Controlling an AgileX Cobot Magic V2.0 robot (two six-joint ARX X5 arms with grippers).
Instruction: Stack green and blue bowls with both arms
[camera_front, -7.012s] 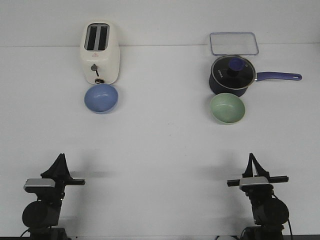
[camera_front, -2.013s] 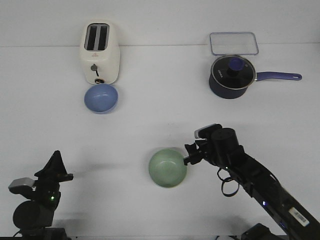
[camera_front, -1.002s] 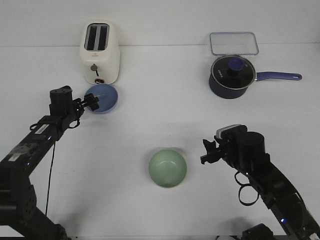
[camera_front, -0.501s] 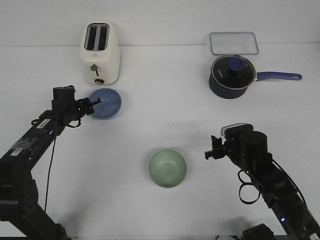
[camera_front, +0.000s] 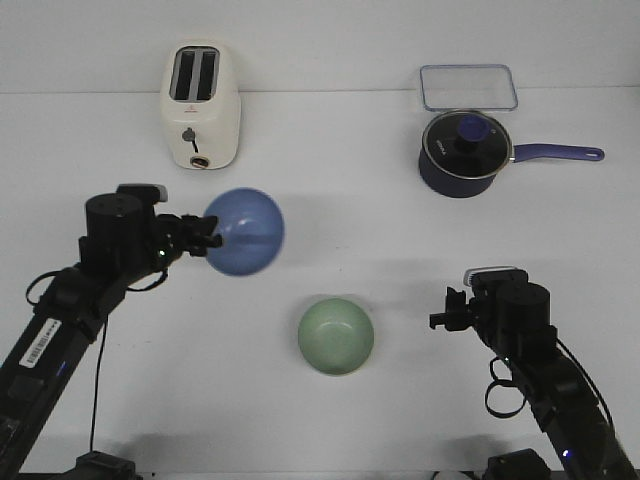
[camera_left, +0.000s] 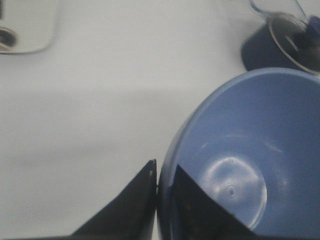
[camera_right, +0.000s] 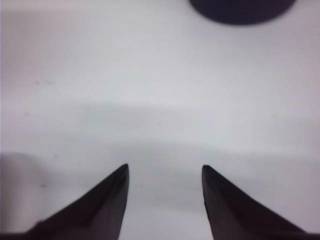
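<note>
The left gripper (camera_front: 208, 240) has the blue bowl (camera_front: 246, 232) by its rim, fingers pinched tight, one inside the wall and one outside, as the left wrist view shows (camera_left: 159, 200). The bowl is up off the table (camera_front: 330, 220) and held roughly upright, its open inside facing the front camera, and it hangs between the toaster (camera_front: 201, 106) and the green bowl (camera_front: 336, 336). From the wrist, its glossy inside (camera_left: 240, 170) fills the lower right of the picture, with the dark saucepan (camera_left: 280, 47) and its glass lid showing just beyond the rim.

The green bowl sits upright on the table near the middle, a little toward the robot, alone and touched by nothing. It lies lower in the front view than the lifted blue bowl and slightly to the right of it; the two are apart.

The right gripper (camera_front: 445, 319) is off to the right of the green bowl, clear of it. Its two dark fingers (camera_right: 100, 205) stand spread with only bare table between them, holding nothing.

At the back right, the saucepan (camera_front: 462, 155) has its handle pointing right, and a clear lidded box (camera_front: 468, 87) rests just behind it.
</note>
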